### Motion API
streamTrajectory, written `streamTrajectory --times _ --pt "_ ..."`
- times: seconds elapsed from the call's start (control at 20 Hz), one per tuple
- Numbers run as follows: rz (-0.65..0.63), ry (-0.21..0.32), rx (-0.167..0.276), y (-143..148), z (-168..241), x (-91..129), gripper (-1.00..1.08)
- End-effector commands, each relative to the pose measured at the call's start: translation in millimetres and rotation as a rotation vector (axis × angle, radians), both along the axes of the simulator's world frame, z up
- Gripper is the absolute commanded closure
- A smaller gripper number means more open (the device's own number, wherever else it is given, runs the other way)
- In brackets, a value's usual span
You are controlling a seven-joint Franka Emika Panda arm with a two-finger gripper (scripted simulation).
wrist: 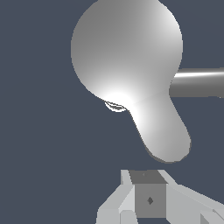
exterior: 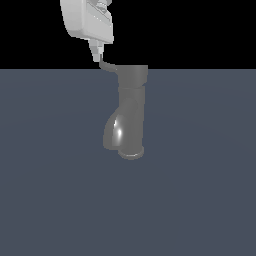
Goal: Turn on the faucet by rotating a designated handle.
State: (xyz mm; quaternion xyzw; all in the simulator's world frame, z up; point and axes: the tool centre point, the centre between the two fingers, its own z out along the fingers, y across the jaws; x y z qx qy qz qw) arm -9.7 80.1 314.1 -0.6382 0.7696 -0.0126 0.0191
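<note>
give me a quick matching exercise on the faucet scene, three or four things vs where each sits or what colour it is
Things:
1. handle
2. spout
3. base ring
4. hand

Descriptions:
A. light grey, above the lever's tip
B. bulges low on the body, toward the exterior view's left
C. round, at the faucet's foot
D. thin lever sticking sideways from the top cap

Pairs: 1-D, 2-B, 3-C, 4-A

Floor (exterior: 50,200): wide and bare all around the faucet (exterior: 131,115).
In the way: only the faucet, standing upright.
Above the handle (exterior: 108,66): the gripper (exterior: 98,56) fills this spot, maybe touching the tip.
Exterior view's right of faucet: free.
</note>
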Motion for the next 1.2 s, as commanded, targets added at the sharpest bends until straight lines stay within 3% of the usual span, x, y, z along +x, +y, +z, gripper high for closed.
streamTrajectory --times 0.0,0.8,0.85,0.9,1.15 --pt "-0.011 0.017 -0.003 -9.1 -5.7 -10.6 1.08" --pt "-0.015 0.044 -0.005 -26.2 -16.5 -62.0 1.08" --pt "-0.015 0.044 -0.005 -26.2 -16.5 -62.0 1.08" --pt "0.024 0.003 -0.004 -3.5 -0.5 -52.6 1.08" --pt "0.013 0.015 -0.004 -26.7 -5.2 -63.4 1.08"
